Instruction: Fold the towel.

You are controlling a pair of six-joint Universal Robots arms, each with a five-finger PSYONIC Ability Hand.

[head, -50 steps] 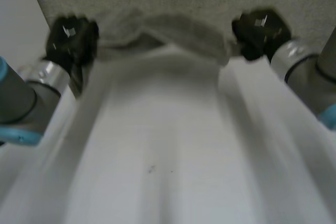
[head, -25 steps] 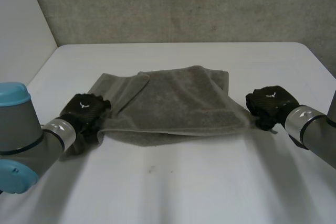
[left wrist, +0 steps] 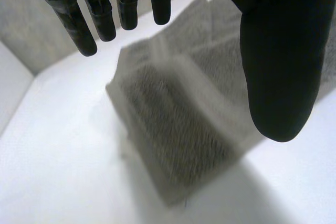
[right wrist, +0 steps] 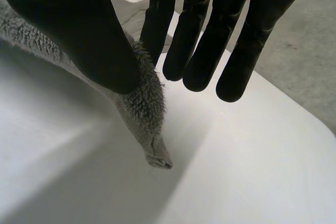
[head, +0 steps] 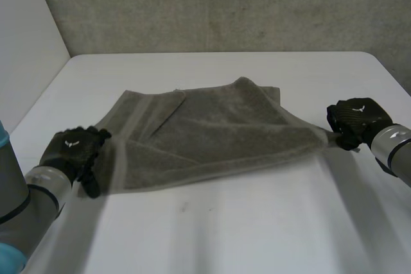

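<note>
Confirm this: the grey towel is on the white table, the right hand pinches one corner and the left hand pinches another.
Not quite. The left hand pinches nothing: the left wrist view shows its fingers straight, thumb apart, the towel beneath them. The right hand does pinch a corner, and the towel is on the white table.

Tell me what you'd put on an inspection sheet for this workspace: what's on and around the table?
Surface: white flat table, with a small dark speck near the front.
Job's things: grey terry towel, partly folded, lying mid-table with one near corner lifted.
Clutter: nothing seen.
Hands: left robot hand open with straight fingers, beside the towel's near corner. Right robot hand pinches the other near corner between thumb and finger.
Cables: nothing seen.
Surroundings: rough grey wall behind the table and a pale side wall on the robot's left.
</note>
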